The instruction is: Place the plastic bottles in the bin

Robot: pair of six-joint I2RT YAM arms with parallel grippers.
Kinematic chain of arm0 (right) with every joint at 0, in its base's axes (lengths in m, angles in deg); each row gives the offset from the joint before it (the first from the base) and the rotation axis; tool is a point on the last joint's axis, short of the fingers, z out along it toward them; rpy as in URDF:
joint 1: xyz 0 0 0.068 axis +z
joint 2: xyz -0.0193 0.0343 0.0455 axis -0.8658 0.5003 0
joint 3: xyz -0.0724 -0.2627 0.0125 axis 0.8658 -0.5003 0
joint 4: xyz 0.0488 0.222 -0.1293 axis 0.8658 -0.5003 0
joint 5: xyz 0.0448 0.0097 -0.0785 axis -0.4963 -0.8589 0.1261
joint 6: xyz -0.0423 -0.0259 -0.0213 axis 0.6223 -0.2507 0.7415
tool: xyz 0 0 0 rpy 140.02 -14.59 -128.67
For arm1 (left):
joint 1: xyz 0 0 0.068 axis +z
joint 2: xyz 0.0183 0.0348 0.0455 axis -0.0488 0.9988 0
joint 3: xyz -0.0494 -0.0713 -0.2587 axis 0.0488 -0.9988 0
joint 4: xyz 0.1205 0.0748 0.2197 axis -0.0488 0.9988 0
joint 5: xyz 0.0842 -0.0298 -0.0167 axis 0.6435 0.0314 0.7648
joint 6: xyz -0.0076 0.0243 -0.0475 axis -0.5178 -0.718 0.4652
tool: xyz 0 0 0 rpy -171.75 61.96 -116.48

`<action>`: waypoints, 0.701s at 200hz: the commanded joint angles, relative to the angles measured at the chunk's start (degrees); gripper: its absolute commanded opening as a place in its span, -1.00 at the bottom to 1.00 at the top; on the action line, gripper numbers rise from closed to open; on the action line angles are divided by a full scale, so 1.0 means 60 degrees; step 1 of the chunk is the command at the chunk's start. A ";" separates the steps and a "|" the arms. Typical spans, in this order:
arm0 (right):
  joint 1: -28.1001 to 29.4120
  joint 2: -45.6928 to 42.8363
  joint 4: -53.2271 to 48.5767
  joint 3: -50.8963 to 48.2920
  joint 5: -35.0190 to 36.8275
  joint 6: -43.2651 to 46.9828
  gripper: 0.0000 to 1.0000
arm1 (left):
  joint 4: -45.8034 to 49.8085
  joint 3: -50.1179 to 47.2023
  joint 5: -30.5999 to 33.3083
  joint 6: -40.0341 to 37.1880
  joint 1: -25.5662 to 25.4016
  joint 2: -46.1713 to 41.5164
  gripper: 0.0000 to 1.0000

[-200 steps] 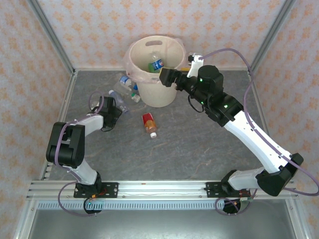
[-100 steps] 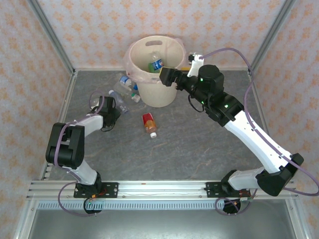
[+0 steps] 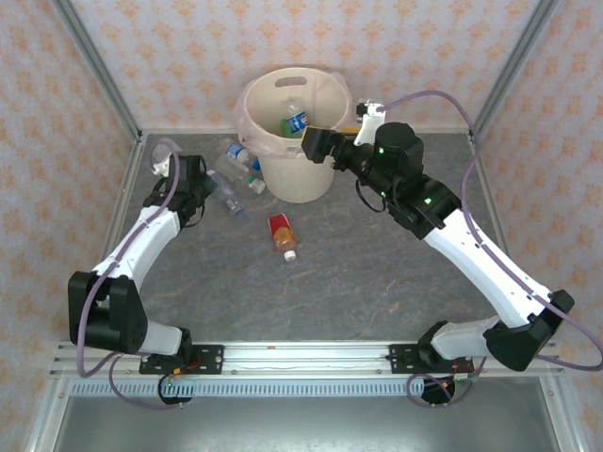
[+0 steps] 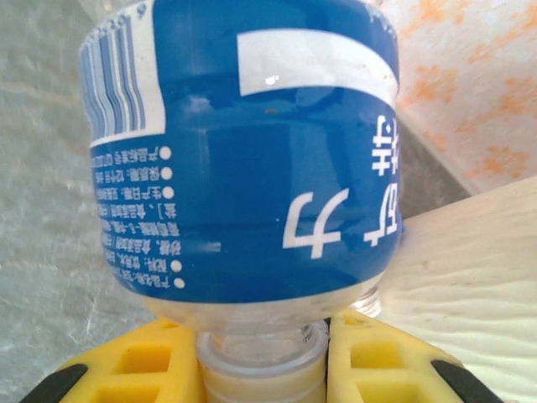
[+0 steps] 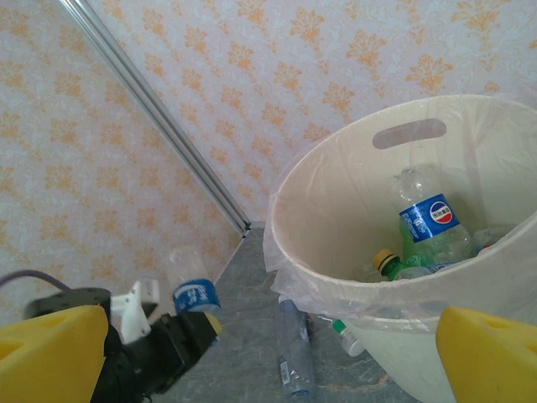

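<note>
Blue-label bottle clamped at neck by left gripper, body projecting fwd; narrow neck likely gives secure hold for carry. Bin ahead-right of it. Right gripper spread wide, empty, beside bin rim.

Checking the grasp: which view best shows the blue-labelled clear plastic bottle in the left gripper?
Left wrist: blue-labelled bottle close up, neck clamped in the left gripper. Right wrist shows it small and distant; top external, barely discernible.

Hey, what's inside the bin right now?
Inside the bin: a clear bottle with a blue label and a green bottle with a yellow cap. Its near side hides the bottom, so any others can't be counted.
</note>
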 commanded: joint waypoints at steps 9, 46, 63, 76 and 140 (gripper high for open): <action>0.0067 -0.0005 0.0268 0.0403 0.0116 -0.0027 0.99 | 0.1222 0.1500 0.1247 -0.1371 -0.0597 -0.0322 -0.44; 0.0073 -0.0003 0.0283 0.0444 0.0116 -0.0088 0.99 | 0.1824 0.3452 0.1385 -0.2329 -0.1358 0.0149 -0.44; 0.0075 -0.0047 0.0241 0.0422 0.0152 -0.0096 0.99 | 0.2058 0.4380 0.1130 -0.2619 -0.1668 0.0565 -0.44; 0.0080 -0.0118 0.0204 0.0404 0.0205 -0.0100 0.99 | 0.2164 0.5042 0.0851 -0.2794 -0.1909 0.0893 -0.44; 0.0082 -0.0456 0.0054 0.0242 0.0462 -0.0106 0.99 | 0.3071 0.8689 -0.0028 -0.3221 -0.2913 0.3170 -0.44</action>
